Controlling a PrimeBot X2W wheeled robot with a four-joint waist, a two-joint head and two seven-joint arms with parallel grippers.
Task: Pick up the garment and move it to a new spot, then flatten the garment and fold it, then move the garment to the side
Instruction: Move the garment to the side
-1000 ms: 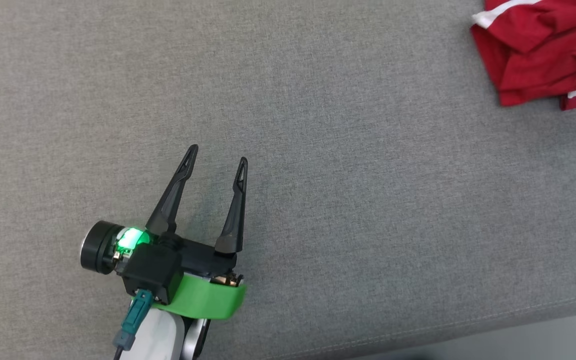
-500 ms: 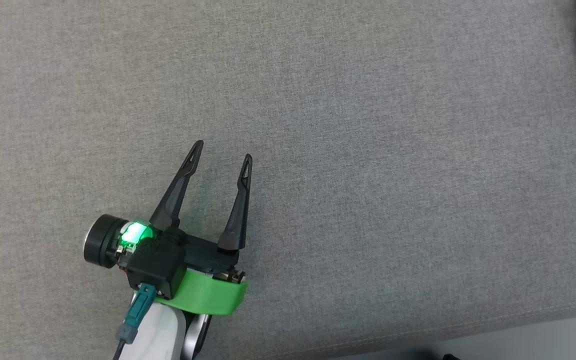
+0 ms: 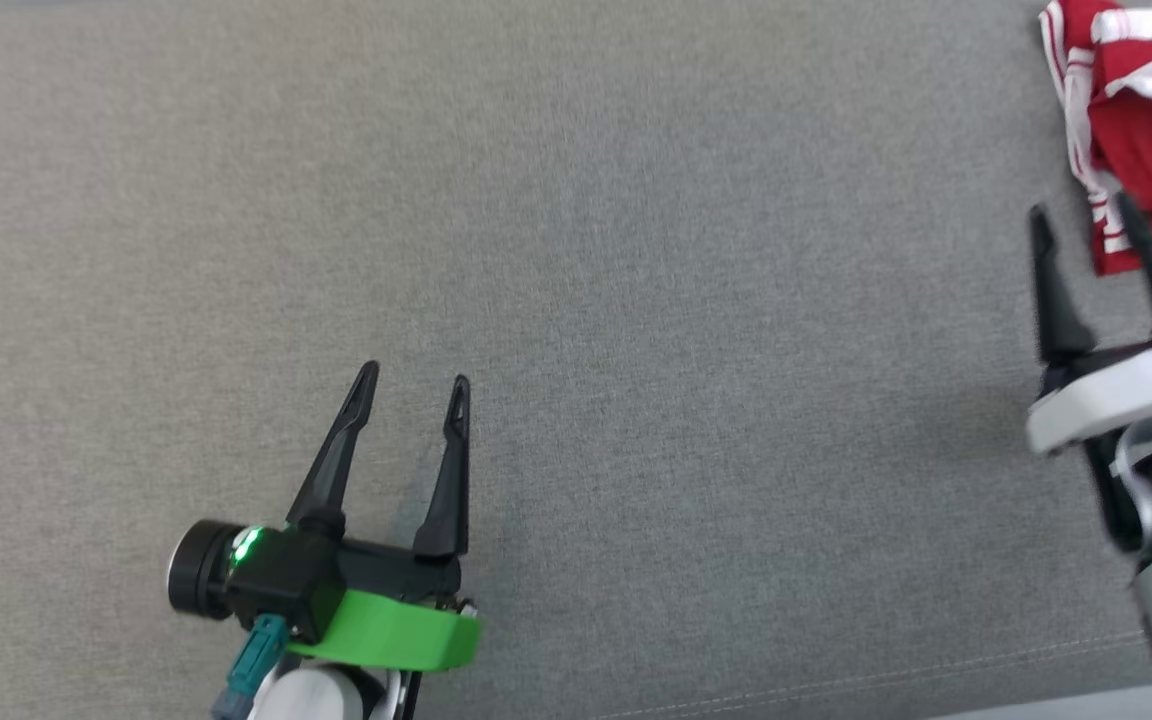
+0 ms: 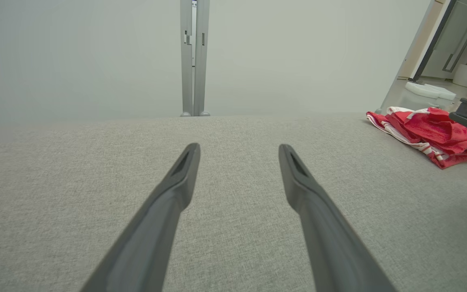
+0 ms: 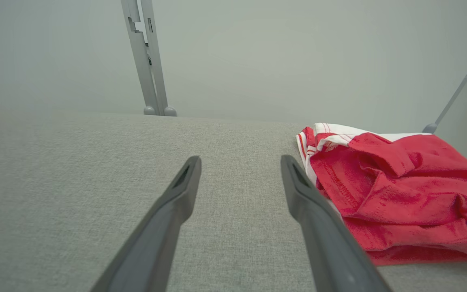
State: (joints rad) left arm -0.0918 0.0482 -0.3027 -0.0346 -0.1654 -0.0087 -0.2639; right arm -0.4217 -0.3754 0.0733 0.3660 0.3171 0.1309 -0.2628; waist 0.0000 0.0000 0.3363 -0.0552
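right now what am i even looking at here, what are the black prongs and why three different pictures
The prongs are a robot's two grippers, each with two long dark fingers. One picture looks down from the robot's head: the left gripper at lower left, the right gripper at the right edge. The other two pictures come from cameras on each wrist, looking along that gripper's own fingers. Everything sits on a grey fabric surface. The one loose item is a crumpled red garment with white stripes, just beside the right gripper. Both grippers are open and hold nothing; the garment lies free on the surface.

Grey fabric surface, pale wall, grey metal post, doorway at right
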